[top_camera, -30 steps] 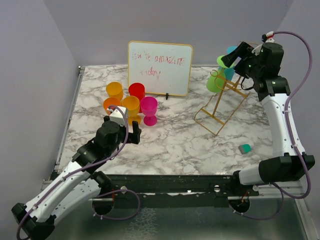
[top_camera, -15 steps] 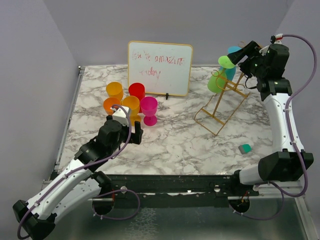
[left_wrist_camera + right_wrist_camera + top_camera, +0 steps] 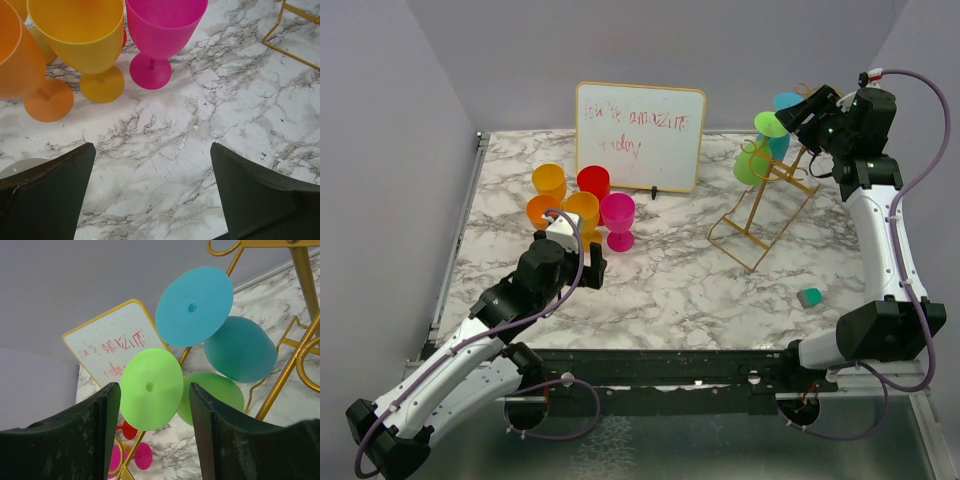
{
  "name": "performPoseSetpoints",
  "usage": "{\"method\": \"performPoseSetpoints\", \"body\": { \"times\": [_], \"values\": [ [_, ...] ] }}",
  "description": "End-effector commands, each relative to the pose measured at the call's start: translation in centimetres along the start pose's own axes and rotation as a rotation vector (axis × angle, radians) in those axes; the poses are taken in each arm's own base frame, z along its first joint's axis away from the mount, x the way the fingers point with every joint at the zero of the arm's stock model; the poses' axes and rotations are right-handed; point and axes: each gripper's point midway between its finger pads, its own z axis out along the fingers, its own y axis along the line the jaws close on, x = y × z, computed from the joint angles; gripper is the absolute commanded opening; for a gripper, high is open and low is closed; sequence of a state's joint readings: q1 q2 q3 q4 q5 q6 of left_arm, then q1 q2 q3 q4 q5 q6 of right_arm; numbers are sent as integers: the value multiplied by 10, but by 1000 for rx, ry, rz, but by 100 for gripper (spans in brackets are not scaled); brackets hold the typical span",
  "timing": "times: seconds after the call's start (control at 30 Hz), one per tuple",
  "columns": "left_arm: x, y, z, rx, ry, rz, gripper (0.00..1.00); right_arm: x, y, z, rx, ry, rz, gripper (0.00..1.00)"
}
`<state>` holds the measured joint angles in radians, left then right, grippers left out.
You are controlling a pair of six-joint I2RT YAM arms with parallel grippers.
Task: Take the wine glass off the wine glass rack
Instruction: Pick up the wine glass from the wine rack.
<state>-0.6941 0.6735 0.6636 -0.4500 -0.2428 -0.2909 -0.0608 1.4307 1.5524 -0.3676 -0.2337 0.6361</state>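
The gold wire wine glass rack [image 3: 760, 215] stands at the back right, its rails also in the right wrist view [image 3: 280, 385]. A green wine glass [image 3: 752, 163] and a blue wine glass [image 3: 781, 143] hang on it upside down. My right gripper [image 3: 798, 110] is open at the rack's top. In its wrist view [image 3: 154, 386] the green glass's round base [image 3: 150, 387] lies between the fingers, the blue base [image 3: 194, 306] above it. My left gripper [image 3: 592, 265] is open and empty over the marble [image 3: 151, 146], just in front of the glasses standing on the table.
Several glasses stand at the back left: pink [image 3: 618, 215] [image 3: 162, 30], yellow [image 3: 583, 212] [image 3: 82, 35], orange [image 3: 542, 210] [image 3: 17, 60], red [image 3: 593, 182]. A white dry-erase board [image 3: 640, 122] leans behind them. A small teal object [image 3: 809, 297] lies at the front right.
My right gripper has shifted slightly right at the rack's top, and the green glass's base now shows between its fingers. My left arm has edged slightly forward.
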Motion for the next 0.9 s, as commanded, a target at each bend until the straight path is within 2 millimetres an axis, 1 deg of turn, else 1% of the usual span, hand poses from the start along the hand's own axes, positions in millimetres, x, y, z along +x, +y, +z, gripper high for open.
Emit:
{"method": "performPoseSetpoints", "body": {
  "times": [0.0, 0.17, 0.37, 0.53, 0.67, 0.87],
  "values": [
    [-6, -5, 0, 24, -18, 3, 99, 17, -13, 2, 43, 101, -28, 61],
    [-6, -5, 1, 28, -13, 4, 99, 18, -13, 2, 53, 129, -58, 59],
    [-7, -4, 0, 23, -20, 3, 99, 18, -10, 9, 42, 176, -77, 56],
    [-7, -4, -1, 21, -24, 1, 99, 16, -6, 11, 23, 179, -70, 48],
    [-7, -4, 0, 22, -20, 3, 99, 16, -3, 12, 11, 178, -58, 45],
    [-8, -4, -2, 23, -28, 1, 99, 10, 0, 7, 11, 138, -32, 39]
  ]
}}
